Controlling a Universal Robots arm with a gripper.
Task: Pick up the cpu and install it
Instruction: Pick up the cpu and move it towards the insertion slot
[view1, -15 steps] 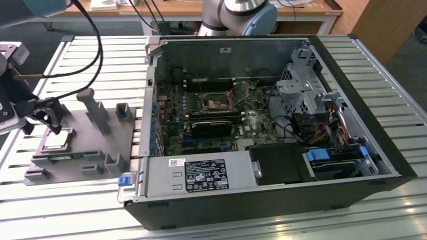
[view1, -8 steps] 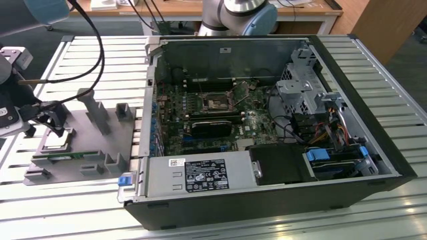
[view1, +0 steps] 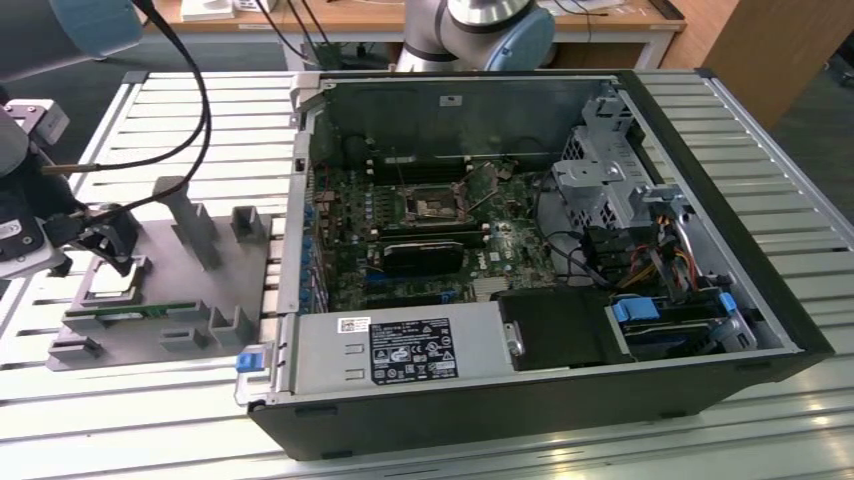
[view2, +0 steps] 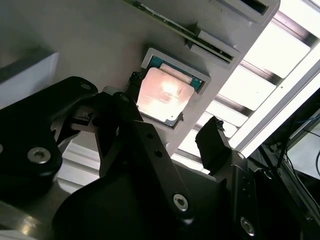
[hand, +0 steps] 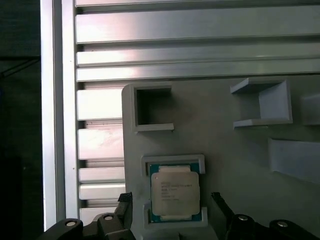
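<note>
Claw (hand: 170, 197) open over the cpu (hand: 175, 192) in the grey fixture's (hand: 235, 155) pocket.
I read the claw as spread and empty, one finger on each side of the cpu, which lies flat between and just beyond the tips, its near-square edges parallel to the jaws; contact I cannot judge. The fixture rests on the slatted counter (hand: 150, 30), close beside the open computer case (view1: 534, 250).

cpu (hand: 175, 192) print, label (view1: 411, 358), both unreadable
</note>
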